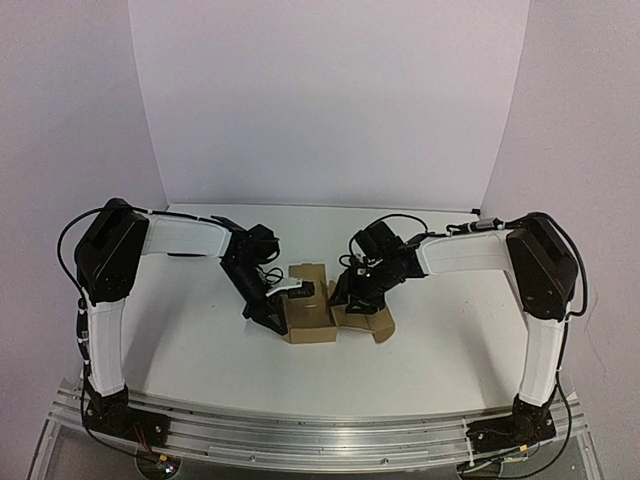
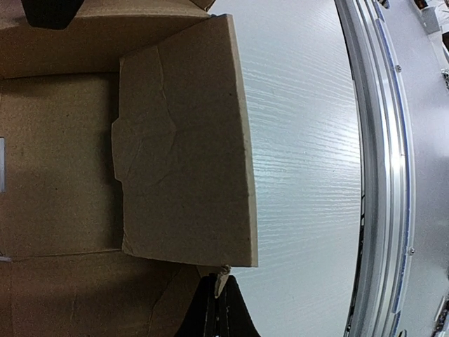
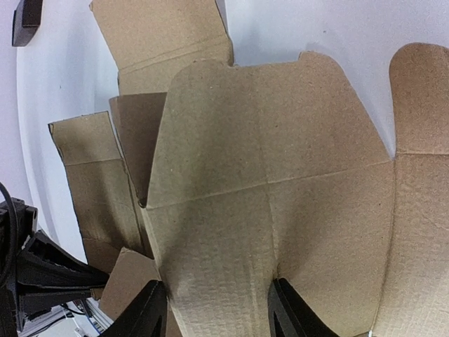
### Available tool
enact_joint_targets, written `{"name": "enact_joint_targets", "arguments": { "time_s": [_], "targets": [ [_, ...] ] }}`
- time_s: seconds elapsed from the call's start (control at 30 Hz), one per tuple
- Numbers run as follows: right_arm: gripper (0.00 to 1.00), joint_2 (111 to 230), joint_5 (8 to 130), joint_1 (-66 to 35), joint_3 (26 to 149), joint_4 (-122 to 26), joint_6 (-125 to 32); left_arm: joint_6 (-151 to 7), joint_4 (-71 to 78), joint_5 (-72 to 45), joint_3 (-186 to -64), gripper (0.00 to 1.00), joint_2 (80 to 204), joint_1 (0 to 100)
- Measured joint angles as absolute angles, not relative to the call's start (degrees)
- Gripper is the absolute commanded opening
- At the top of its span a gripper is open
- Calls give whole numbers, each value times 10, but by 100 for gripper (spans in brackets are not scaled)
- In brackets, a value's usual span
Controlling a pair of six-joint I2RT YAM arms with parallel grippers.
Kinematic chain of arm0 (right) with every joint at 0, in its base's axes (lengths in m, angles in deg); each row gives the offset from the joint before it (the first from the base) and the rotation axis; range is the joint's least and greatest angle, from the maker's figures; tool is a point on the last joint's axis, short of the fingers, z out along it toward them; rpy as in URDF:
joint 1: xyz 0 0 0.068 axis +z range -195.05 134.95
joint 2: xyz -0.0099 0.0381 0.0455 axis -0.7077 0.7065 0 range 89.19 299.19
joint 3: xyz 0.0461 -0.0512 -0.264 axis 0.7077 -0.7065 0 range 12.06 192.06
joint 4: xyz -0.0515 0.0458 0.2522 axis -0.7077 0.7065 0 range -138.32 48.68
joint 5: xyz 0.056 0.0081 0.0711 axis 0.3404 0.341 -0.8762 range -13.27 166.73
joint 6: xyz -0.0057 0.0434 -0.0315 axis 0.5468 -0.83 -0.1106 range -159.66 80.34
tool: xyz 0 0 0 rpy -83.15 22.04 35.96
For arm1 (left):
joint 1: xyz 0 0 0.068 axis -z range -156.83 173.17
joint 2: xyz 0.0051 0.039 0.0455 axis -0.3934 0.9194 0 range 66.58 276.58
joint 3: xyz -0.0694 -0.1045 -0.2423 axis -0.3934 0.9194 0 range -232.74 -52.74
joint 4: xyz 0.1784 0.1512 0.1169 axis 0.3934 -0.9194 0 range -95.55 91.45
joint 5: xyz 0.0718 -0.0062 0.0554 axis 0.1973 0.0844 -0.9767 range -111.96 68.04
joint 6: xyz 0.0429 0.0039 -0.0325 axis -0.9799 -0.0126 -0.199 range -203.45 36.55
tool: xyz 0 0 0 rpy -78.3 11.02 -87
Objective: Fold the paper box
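Observation:
The paper box (image 1: 310, 315) is brown cardboard, half folded, lying at the table's middle with flaps sticking out. My left gripper (image 1: 280, 318) is at its left side. In the left wrist view the left gripper (image 2: 222, 295) is shut, pinching a small corner of the paper box (image 2: 182, 154) under a raised flap. My right gripper (image 1: 350, 300) is at the box's right side. In the right wrist view the right gripper (image 3: 219, 309) is open, its two black fingers (image 3: 287, 312) over a creased panel of the paper box (image 3: 266, 210).
A small black camera sits on the left arm's wrist, above the white table. The aluminium rail (image 1: 320, 430) runs along the near table edge, also seen as the rail (image 2: 382, 175). White backdrop walls (image 1: 330, 100) stand behind. The left arm (image 3: 35, 267) shows beside the box.

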State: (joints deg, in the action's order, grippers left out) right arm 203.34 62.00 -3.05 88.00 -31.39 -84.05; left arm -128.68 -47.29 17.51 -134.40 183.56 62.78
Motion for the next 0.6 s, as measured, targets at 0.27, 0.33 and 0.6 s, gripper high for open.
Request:
{"name": "enact_joint_targets", "arguments": {
  "time_s": [0.27, 0.33, 0.6],
  "targets": [
    [57, 2033, 637, -7, 881, -315, -855, -1236, -487, 194, -1332, 0, 1832, 634],
    [57, 2033, 643, 1, 880, -314, -859, -1222, -492, 201, -1331, 0, 1832, 636],
    [40, 2030, 660, 23, 868, -298, -867, -1193, -496, 205, -1318, 0, 1828, 642]
  ]
}}
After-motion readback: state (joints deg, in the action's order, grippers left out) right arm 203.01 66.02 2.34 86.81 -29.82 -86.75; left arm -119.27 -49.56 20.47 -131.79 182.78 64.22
